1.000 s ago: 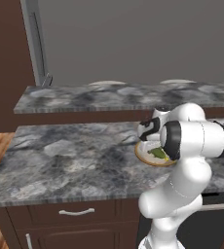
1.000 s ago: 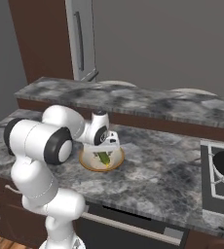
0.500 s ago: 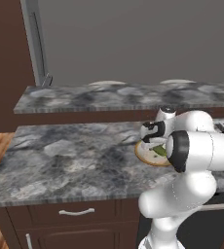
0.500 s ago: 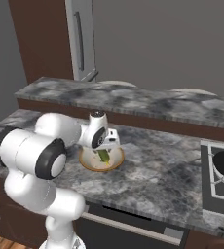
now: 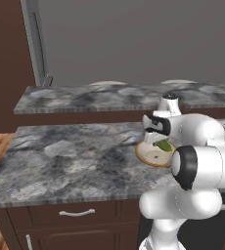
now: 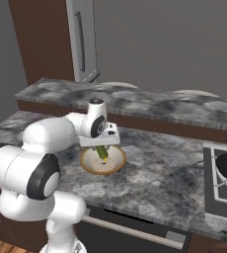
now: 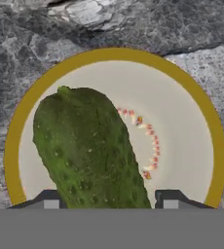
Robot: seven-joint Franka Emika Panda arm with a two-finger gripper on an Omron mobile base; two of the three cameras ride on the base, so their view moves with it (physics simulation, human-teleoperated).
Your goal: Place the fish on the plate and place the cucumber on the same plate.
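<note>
The cucumber (image 7: 92, 151) stands tilted between the two fingertips of the pincer (image 7: 106, 200), directly above the plate (image 7: 192, 146). The pincer seems to be closed on the cucumber's near end, though the contact itself is hidden at the picture's edge. The cucumber's far end hangs over the plate's cream middle. The plate lies on the grey marbled countertop (image 5: 75, 161), under the pincer (image 6: 102, 148).

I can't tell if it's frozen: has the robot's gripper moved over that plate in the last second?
Yes, it has risen. The gripper hangs over the same part of the plate, with the cucumber between its fingers; the arm's elbow has swung nearer the cameras.
</note>
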